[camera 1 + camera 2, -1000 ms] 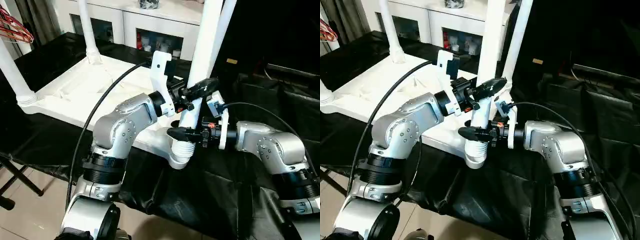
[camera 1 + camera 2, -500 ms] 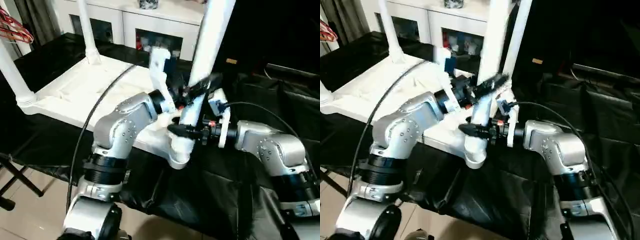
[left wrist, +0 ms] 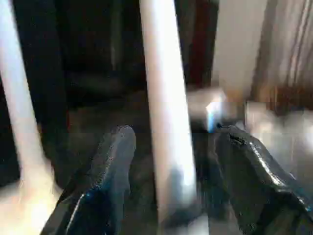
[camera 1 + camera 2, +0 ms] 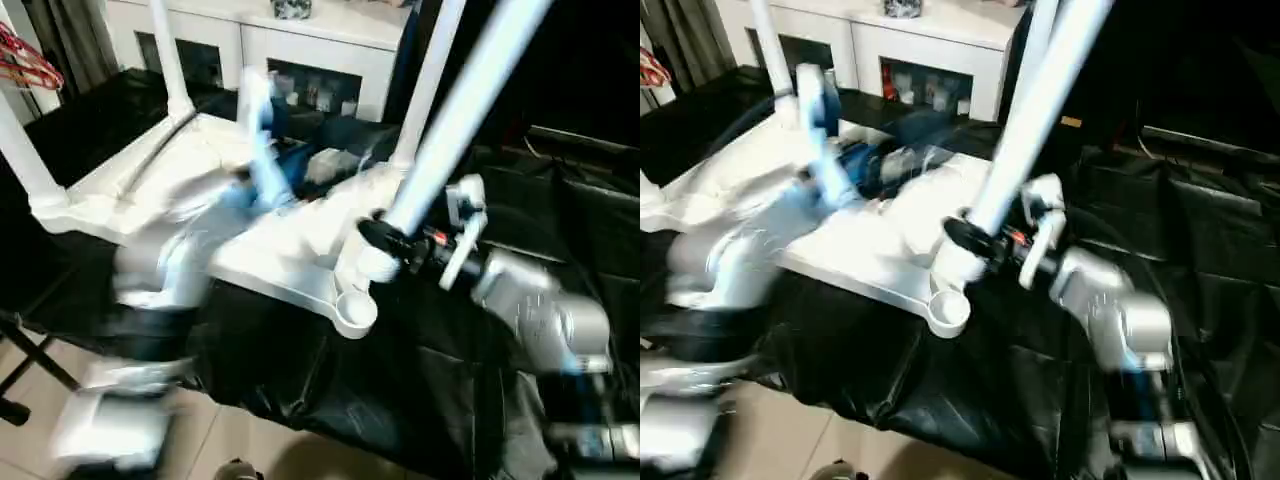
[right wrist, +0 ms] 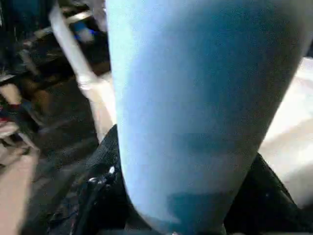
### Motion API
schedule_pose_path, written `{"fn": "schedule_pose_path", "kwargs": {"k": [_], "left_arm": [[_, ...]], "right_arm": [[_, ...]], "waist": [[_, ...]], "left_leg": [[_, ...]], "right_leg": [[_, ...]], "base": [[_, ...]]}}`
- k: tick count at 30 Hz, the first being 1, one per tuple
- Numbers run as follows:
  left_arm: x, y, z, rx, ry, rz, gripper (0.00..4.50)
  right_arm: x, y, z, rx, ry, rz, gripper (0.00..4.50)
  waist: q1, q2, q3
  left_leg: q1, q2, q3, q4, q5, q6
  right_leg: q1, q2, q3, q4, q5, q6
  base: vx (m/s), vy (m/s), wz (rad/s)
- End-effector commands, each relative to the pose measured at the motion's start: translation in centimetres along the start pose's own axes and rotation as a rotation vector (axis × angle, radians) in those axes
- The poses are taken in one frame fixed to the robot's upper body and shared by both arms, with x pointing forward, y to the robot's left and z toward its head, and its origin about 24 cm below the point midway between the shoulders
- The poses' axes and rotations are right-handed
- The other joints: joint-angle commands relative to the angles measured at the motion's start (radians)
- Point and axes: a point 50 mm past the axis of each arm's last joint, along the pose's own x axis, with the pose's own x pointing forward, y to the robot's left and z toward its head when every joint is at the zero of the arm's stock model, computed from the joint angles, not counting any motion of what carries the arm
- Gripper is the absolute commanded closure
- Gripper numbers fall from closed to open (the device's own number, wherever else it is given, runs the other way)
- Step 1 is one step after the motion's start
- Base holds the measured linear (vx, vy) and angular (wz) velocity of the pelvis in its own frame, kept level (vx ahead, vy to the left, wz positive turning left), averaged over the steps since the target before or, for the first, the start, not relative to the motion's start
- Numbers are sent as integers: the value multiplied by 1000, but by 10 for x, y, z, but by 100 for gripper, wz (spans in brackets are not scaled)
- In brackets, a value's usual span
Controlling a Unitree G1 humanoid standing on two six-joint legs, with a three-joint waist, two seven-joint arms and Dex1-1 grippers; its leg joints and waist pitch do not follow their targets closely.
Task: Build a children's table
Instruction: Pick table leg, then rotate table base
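Leg (image 4: pixel 455 130) tilted, clamped between right gripper (image 4: pixel 385 240) jaws, foot beside empty corner socket (image 4: pixel 357 311) of tabletop (image 4: pixel 290 250). Left gripper (image 3: pixel 168 166) agape, empty. Step: seating leg. Next: upright, press into socket.

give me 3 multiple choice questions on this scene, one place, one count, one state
1. Where does the right gripper hold the tilted leg?
A. at its upper tip
B. near its lower end
C. at its middle

2. How many other legs stand upright in the table top's corners?
A. one
B. two
C. three

3. What state is the near corner socket in?
A. empty
B. filled by a leg
C. covered by cloth

Answers:
1. B: the right gripper closes on the tilted leg just above its lower end.
2. C: upright legs rise from the table top at the left, far left and far right.
3. A: the near corner socket shows an open ring, with the tilted leg's end outside it.
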Motion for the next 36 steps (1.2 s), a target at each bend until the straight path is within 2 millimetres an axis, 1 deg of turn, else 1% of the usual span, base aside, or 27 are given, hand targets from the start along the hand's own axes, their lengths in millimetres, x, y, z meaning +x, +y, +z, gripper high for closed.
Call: {"fn": "schedule_pose_path", "kwargs": {"k": [1, 2, 3, 4, 5, 6, 7, 8, 9, 10, 11, 13, 15, 16, 18, 19, 20, 24, 25, 27, 28, 29, 31, 32, 34, 35, 36], "left_arm": [[3, -5, -22, 25, 126, -95, 152], [-2, -5, -33, 21, 185, -126, 152], [-5, -5, -43, 34, 239, -151, 152], [-8, -5, -53, 52, 303, -173, 170], [-11, -5, -60, 67, 346, -190, 188], [-13, -2, -67, 80, 393, -196, 188], [-14, -1, -71, 86, 418, -197, 188], [-14, -1, -71, 86, 418, -197, 205], [-16, 3, -76, 104, 458, -197, 205], [-20, 8, -83, 144, 523, -191, 219], [-20, 8, -83, 148, 530, -190, 236], [-26, 17, -89, 209, 622, -174, 240], [-27, 19, -90, 226, 643, -171, 258], [-29, 21, -91, 238, 664, -172, 271], [-31, 25, -93, 255, 694, -168, 289], [-31, 27, -94, 261, 704, -166, 289], [-31, 28, -95, 267, 709, -162, 296], [-31, 31, -98, 278, 720, -164, 335], [-31, 32, -100, 280, 730, -167, 340], [-32, 32, -101, 279, 737, -168, 349], [-32, 33, -102, 280, 741, -167, 349], [-31, 34, -101, 253, 730, -148, 366], [-29, 35, -101, 223, 713, -140, 373], [-30, 34, -103, 194, 744, -171, 377], [-32, 32, -104, 174, 765, -188, 390], [-35, 31, -107, 123, 797, -203, 399], [-35, 30, -108, 93, 804, -210, 399]], "right_arm": [[-2, -5, 1, -39, -10, -64, 256], [-4, -6, -2, -44, -3, -92, 256], [-5, -8, -4, -54, 4, -113, 256], [-8, -8, -5, -63, 10, -126, 256], [-9, -8, -6, -69, 12, -134, 256], [-11, -8, -7, -70, 13, -138, 256], [-12, -8, -8, -70, 13, -139, 256], [-12, -8, -8, -70, 13, -139, 256], [-14, -7, -9, -72, 16, -139, 256], [-16, -6, -11, -75, 21, -140, 256], [-16, -6, -11, -75, 22, -140, 256], [-17, -5, -13, -80, 28, -144, 256], [-18, -4, -13, -81, 28, -145, 256], [-18, -4, -14, -85, 30, -147, 256], [-18, -3, -15, -91, 34, -149, 256], [-17, -3, -16, -93, 36, -149, 256], [-17, -2, -16, -94, 38, -146, 256], [-16, -1, -16, -97, 43, -138, 256], [-16, 0, -16, -99, 45, -135, 256], [-15, -1, -15, -101, 46, -134, 256], [-15, -1, -15, -103, 47, -133, 256], [-14, -1, -14, -107, 48, -129, 256], [-13, -2, -13, -110, 51, -124, 256], [-12, -2, -12, -115, 55, -120, 256], [-12, -3, -12, -118, 57, -117, 256], [-10, -4, -10, -123, 59, -112, 256], [-10, -4, -9, -126, 60, -111, 256]], "waist": [[-6, 20, -73], [-2, 20, -75], [-3, 32, -74], [-4, 36, -74], [-5, 31, -72], [-5, 35, -74], [-7, 30, -75], [-4, 32, -77], [-4, 41, -77], [-6, 44, -75], [-5, 41, -77], [-5, 50, -77], [-4, 48, -78], [-4, 49, -79], [-4, 52, -78], [-5, 51, -78], [-5, 47, -78], [-2, 45, -79], [-3, 40, -77], [-1, 43, -77], [-1, 38, -77], [-2, 34, -76], [-2, 36, -75], [-1, 27, -76], [-3, 28, -76], [-5, 22, -77], [-6, 24, -77]], "left_leg": [[18, 23, -6, -73, -170, -40], [18, 22, -7, -74, -182, -44], [18, 22, -8, -74, -189, -47], [19, 23, -9, -75, -198, -53], [18, 22, -9, -76, -201, -50], [16, 21, -9, -76, -200, -50], [14, 20, -8, -74, -198, -44], [12, 20, -8, -73, -189, -40], [13, 23, -10, -72, -189, -42], [13, 21, -7, -72, -201, -36], [13, 22, -10, -72, -199, -36], [13, 22, -11, -72, -201, -34], [13, 23, -11, -72, -201, -36], [13, 26, -12, -72, -195, -37], [12, 24, -10, -70, -196, -33], [13, 23, -9, -70, -198, -33], [12, 22, -9, -70, -201, -32], [13, 25, -10, -70, -197, -29], [11, 25, -9, -71, -194, -25], [12, 26, -10, -71, -194, -24], [12, 26, -10, -71, -194, -22], [11, 25, -8, -71, -190, -20], [11, 25, -8, -70, -190, -17], [9, 26, -9, -71, -174, -11], [8, 26, -8, -70, -156, -5], [8, 25, -6, -69, -146, 0], [8, 25, -6, -69, -142, 1]], "right_leg": [[50, -74, 48, -72, -188, -123], [52, -76, 48, -71, -203, -126], [51, -77, 49, -71, -208, -126], [50, -77, 49, -72, -207, -127], [51, -75, 49, -77, -209, -122], [55, -76, 50, -71, -200, -122], [58, -76, 50, -72, -198, -119], [58, -80, 51, -70, -197, -125], [57, -81, 50, -67, -196, -132], [54, -78, 50, -78, -209, -130], [58, -79, 50, -72, -201, -128], [57, -79, 50, -73, -209, -125], [58, -81, 50, -72, -207, -126], [57, -84, 50, -68, -190, -142], [55, -81, 50, -70, -184, -152], [55, -80, 50, -71, -185, -151], [57, -81, 50, -72, -188, -151], [57, -85, 51, -70, -191, -157], [57, -86, 51, -71, -191, -158], [57, -89, 52, -71, -201, -158], [57, -89, 51, -71, -211, -158], [57, -89, 51, -71, -220, -156], [57, -90, 51, -73, -236, -154], [59, -93, 52, -70, -235, -155], [57, -92, 52, -67, -212, -161], [58, -91, 52, -65, -196, -166], [58, -91, 52, -64, -191, -171]], "base": [[0, 0, 0], [0, 0, 0], [0, 0, 0], [0, 0, 0], [0, 0, 0], [0, 0, 0], [0, 0, 0], [0, 0, 0], [0, 0, 0], [0, 0, 0], [0, 0, 0], [0, 0, 0], [0, 0, 0], [0, 0, 0], [0, 0, 0], [0, 0, 0], [0, 0, 0], [0, 0, 0], [0, 0, 0], [0, 0, 0], [0, 0, 0], [0, 0, 0], [0, 0, 0], [0, 0, 0], [0, 0, 0], [0, 0, 0], [0, 0, 0]]}}
